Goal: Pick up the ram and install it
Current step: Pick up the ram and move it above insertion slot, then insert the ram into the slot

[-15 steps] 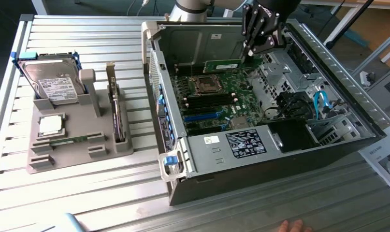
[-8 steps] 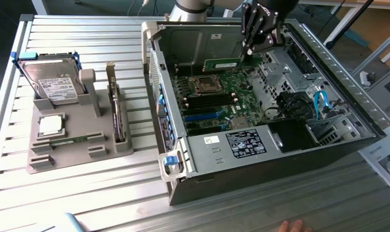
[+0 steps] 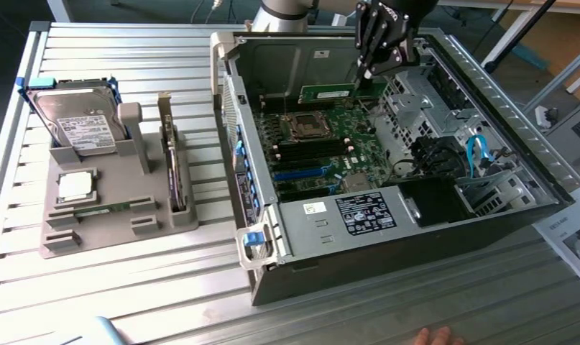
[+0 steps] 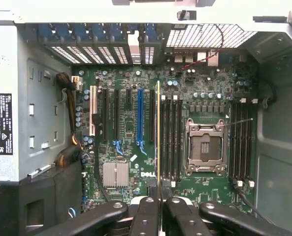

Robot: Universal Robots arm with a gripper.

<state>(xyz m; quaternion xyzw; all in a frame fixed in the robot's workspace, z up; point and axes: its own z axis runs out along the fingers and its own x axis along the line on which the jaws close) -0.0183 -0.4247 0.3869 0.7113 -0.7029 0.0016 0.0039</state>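
Green ram [image 3: 328,92]: picked up, pinched edge-on in your narrowly set jaws, hanging over the motherboard [image 3: 318,144] inside the open case [image 3: 366,266] by the bench's [image 3: 126,287] edge on the exterior view's right. Installation outstanding: memory slots [image 4: 171,137] below stand vacant.

Green ram [image 3: 328,92], green motherboard [image 3: 318,154], black end effector [image 4: 161,197].

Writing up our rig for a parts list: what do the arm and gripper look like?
The arm is a pale grey rounded tube. The gripper is matt black: jointed linkage bars with small round pins, and two narrow fingers.
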